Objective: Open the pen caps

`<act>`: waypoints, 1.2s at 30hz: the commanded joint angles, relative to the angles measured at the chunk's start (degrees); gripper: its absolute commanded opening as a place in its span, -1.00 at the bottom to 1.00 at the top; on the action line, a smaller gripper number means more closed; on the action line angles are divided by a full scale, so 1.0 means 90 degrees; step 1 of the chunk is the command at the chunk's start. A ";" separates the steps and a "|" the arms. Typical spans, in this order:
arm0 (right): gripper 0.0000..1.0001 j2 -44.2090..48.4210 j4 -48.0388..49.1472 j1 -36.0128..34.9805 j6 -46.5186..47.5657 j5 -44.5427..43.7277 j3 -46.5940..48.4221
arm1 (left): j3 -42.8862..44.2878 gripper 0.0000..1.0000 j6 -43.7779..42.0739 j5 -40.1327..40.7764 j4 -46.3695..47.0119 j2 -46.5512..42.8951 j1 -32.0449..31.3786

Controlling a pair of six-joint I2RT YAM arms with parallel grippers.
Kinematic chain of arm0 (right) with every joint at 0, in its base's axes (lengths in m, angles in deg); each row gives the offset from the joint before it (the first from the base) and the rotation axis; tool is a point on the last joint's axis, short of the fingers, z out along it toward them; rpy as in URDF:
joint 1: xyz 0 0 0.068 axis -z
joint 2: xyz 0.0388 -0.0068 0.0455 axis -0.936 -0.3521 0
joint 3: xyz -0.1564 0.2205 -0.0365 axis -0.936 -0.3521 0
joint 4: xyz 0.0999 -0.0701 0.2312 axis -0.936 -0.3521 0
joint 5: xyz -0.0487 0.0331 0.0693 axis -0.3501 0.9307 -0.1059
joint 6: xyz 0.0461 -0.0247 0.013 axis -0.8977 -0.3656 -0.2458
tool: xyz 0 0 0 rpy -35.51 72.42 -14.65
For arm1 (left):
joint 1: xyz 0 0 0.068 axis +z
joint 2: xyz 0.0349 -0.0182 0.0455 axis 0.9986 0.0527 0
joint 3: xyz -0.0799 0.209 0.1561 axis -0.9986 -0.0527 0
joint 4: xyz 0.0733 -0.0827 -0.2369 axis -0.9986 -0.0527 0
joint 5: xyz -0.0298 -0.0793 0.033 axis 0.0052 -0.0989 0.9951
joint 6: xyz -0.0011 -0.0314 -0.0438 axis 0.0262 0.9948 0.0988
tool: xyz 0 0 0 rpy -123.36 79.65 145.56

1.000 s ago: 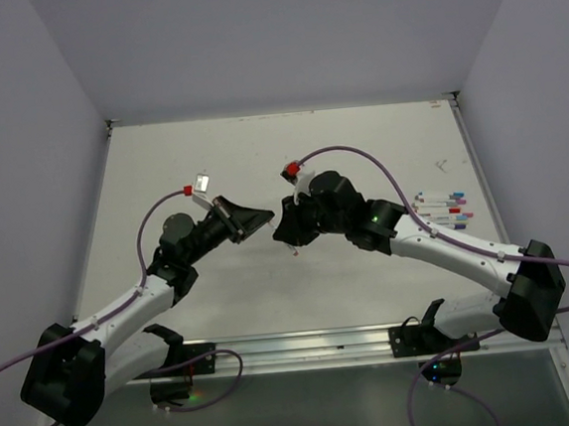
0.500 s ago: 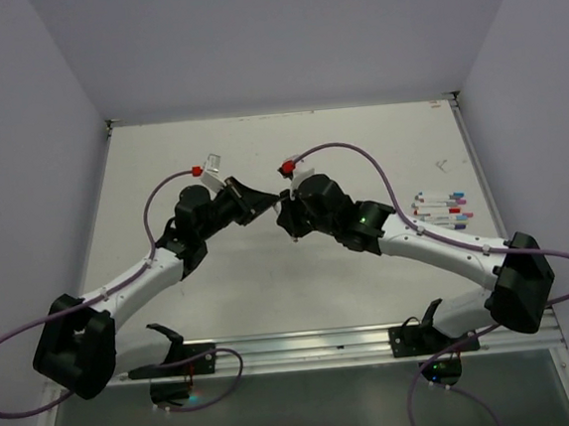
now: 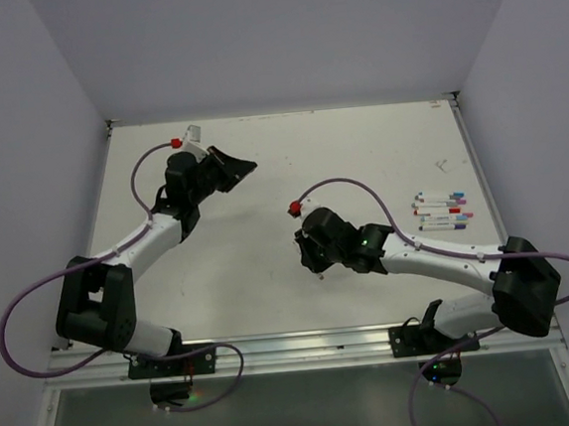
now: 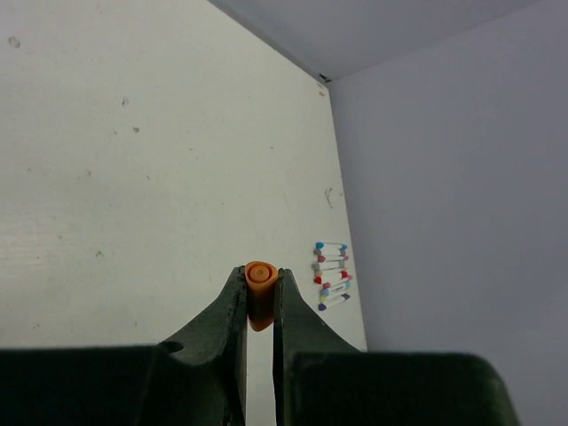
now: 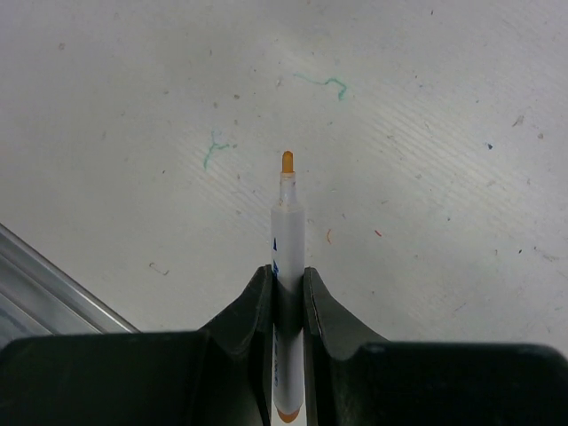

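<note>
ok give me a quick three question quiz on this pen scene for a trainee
1. True or false: the left gripper is shut on an orange cap.
2. What does the right gripper hold? A) an uncapped pen B) a capped pen C) nothing
3. Fill in: the row of pens lies near the ____ edge of the table, by the robot's own sides.

Key: 1 true; 2 A; 3 right
</note>
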 commanded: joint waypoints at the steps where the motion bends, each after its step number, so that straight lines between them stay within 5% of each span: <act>1: -1.00 -0.0277 -0.0149 0.0010 -0.0205 -0.0324 0.0361 | 0.0774 -1.00 -0.1395 -0.0196 -0.1543 0.0209 -0.0298; 5: -1.00 -0.0648 0.0123 0.0010 -0.0283 -0.0248 0.0352 | -0.0047 -1.00 -0.1493 0.0136 -0.1702 -0.0065 -0.0514; 19: -1.00 -0.1225 0.0593 0.0087 -0.0449 -0.0979 -0.0048 | -0.0253 -1.00 -0.2685 0.1835 -0.3733 -0.0172 -0.0582; 36: -0.99 -0.1655 0.1266 0.0312 -0.0508 -0.0774 -0.0604 | -0.0262 -1.00 -0.2637 0.3193 -0.4496 0.0296 -0.0153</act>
